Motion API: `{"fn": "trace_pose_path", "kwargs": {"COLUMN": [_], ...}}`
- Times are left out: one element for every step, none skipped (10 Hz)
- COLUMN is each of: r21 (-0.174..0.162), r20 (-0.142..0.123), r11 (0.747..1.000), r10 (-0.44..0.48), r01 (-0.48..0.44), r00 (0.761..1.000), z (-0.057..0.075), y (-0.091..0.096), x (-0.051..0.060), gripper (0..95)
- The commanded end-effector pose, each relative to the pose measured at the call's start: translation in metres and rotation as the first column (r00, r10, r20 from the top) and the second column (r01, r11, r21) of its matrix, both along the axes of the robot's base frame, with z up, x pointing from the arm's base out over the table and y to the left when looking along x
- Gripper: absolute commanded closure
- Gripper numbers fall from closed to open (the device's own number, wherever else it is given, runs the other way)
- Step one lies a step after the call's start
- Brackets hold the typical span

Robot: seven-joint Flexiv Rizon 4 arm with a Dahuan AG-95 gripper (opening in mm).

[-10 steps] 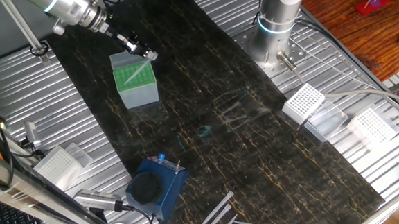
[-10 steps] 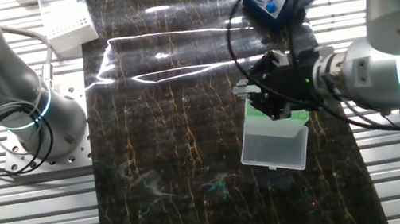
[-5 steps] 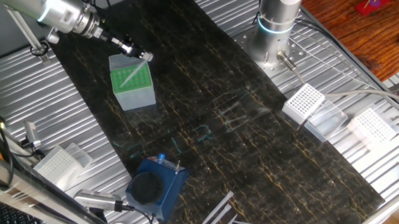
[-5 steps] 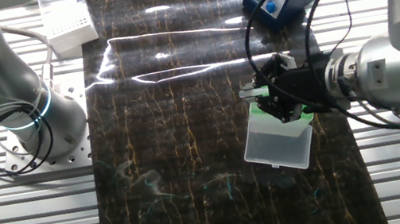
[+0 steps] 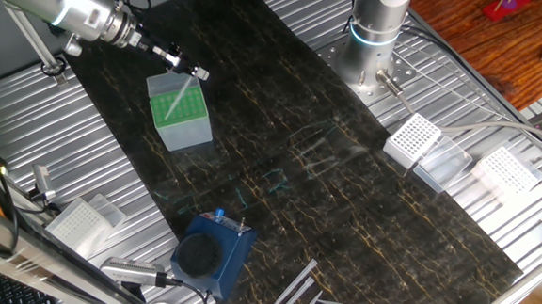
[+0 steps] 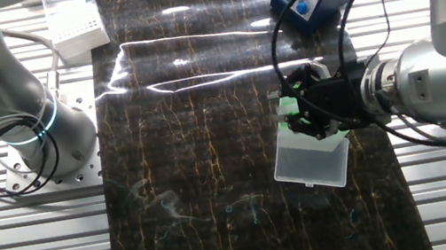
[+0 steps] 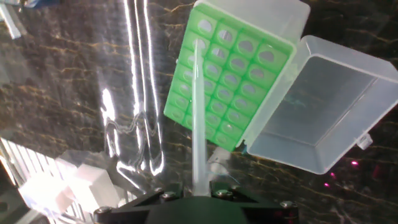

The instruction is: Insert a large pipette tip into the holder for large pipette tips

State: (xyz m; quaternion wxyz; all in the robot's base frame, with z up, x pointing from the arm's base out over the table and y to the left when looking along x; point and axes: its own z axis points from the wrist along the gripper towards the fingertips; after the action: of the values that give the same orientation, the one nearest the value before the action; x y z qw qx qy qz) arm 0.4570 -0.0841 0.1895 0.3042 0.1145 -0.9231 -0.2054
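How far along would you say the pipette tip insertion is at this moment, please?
Done: the gripper is shut on the large pipette tip, and the holder has its lid swung open. In hand: the tip slants over the green grid, its point near a corner hole in the hand view. Left: seating it in a hole and letting go; whether the point has entered yet is unclear.

My arm reaches in tilted, and my gripper (image 5: 189, 72) is closed on the tip (image 7: 198, 118), fingers pointing down.
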Motion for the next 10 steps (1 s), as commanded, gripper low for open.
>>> {"fn": "trace_pose_path", "kwargs": {"r21": [-0.013, -0.032, -0.052, -0.082, -0.116, -0.17, -0.184, -0.191, -0.193, -0.197], "r20": [0.003, 0.005, -0.001, -0.006, -0.009, -0.005, -0.003, -0.006, -0.011, -0.01], "r11": [1.0, 0.999, 0.998, 0.996, 0.993, 0.985, 0.983, 0.982, 0.981, 0.98], "r10": [0.0, 0.011, 0.029, 0.032, 0.03, 0.019, 0.006, -0.004, -0.002, 0.008], "r01": [0.0, -0.011, -0.029, -0.032, -0.03, -0.02, -0.006, 0.003, 0.0, -0.01], "r00": [1.0, 1.0, 1.0, 0.999, 1.0, 1.0, 1.0, 1.0, 1.0, 1.0], "z": [0.005, 0.01, 0.018, 0.024, 0.026, 0.03, 0.031, 0.034, 0.036, 0.035], "y": [-0.001, -0.003, -0.005, -0.005, -0.005, -0.005, -0.006, -0.008, -0.011, -0.017], "x": [-0.003, -0.004, -0.005, -0.006, -0.008, -0.012, -0.013, -0.016, -0.019, -0.025], "gripper": [0.0, 0.0, 0.0, 19.0, 19.0, 57.0, 76.0, 95.0, 95.0, 95.0]}}
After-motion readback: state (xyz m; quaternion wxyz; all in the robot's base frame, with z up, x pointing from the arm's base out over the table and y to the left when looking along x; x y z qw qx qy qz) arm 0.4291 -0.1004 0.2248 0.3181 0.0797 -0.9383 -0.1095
